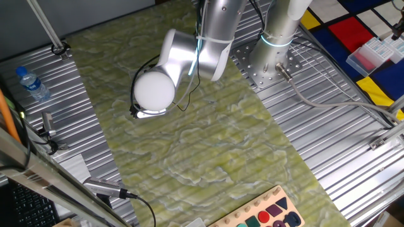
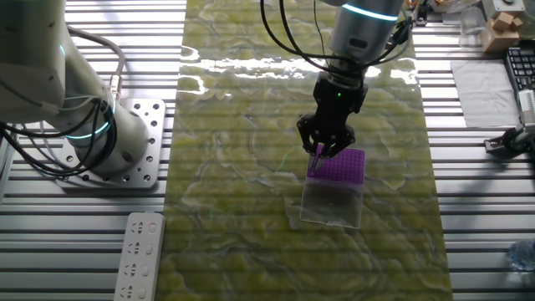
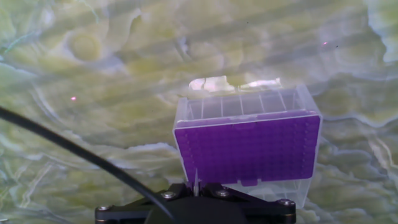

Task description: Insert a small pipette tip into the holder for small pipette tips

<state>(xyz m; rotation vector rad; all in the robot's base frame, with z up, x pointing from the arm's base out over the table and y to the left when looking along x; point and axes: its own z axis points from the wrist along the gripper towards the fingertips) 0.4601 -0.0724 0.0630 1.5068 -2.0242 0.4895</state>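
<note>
The holder for small pipette tips (image 3: pixel 249 149) is a flat purple block full of small holes, seated in a clear case with its lid folded open. In the other fixed view the holder (image 2: pixel 344 167) lies on the green mat with the clear lid (image 2: pixel 333 203) in front of it. My gripper (image 3: pixel 196 188) is shut on a small clear pipette tip (image 3: pixel 195 179) that points down at the holder's near left corner. In the other fixed view my gripper (image 2: pixel 321 149) hangs just over the holder's left edge. In one fixed view the arm hides the holder and most of the gripper (image 1: pixel 142 113).
A second arm's base (image 2: pixel 88 117) stands left of the mat, with a white remote (image 2: pixel 138 255) near it. A water bottle (image 1: pixel 31 84) and a clear box with a pink base (image 1: pixel 374 53) lie off the mat, and a wooden shape board lies on it. A black cable (image 3: pixel 81 155) crosses the hand view.
</note>
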